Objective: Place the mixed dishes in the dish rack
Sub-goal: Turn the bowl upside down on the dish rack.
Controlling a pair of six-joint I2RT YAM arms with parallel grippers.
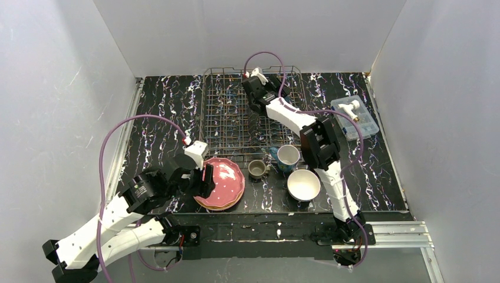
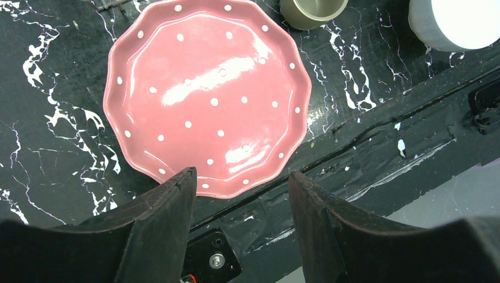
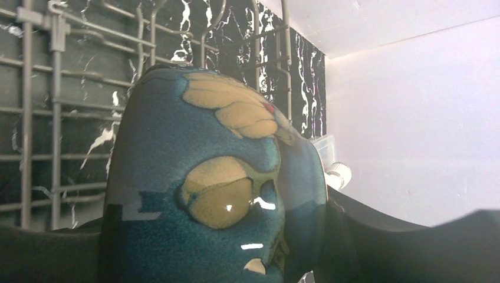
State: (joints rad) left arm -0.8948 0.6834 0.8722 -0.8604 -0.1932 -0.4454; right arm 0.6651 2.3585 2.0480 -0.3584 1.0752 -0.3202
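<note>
A pink dotted scalloped plate (image 1: pixel 223 181) tops a small stack of plates at the table's near edge. My left gripper (image 2: pixel 240 178) hovers open over the plate's (image 2: pixel 206 94) left edge, not touching it. My right gripper (image 1: pixel 257 94) reaches over the back of the grey wire dish rack (image 1: pixel 230 121). It is shut on a teal mug (image 3: pixel 218 177) with yellow patches, which fills the right wrist view above the rack's tines (image 3: pixel 56 118). A grey-olive mug (image 1: pixel 257 169), a blue mug (image 1: pixel 287 157) and a white bowl (image 1: pixel 303 184) stand in front of the rack.
A clear plastic box (image 1: pixel 354 117) with a white item sits at the back right. White walls close in the table on three sides. The arm bases and a metal rail (image 1: pixel 389 233) line the near edge. The olive mug (image 2: pixel 312 9) and white bowl (image 2: pixel 454 20) lie just past the plate.
</note>
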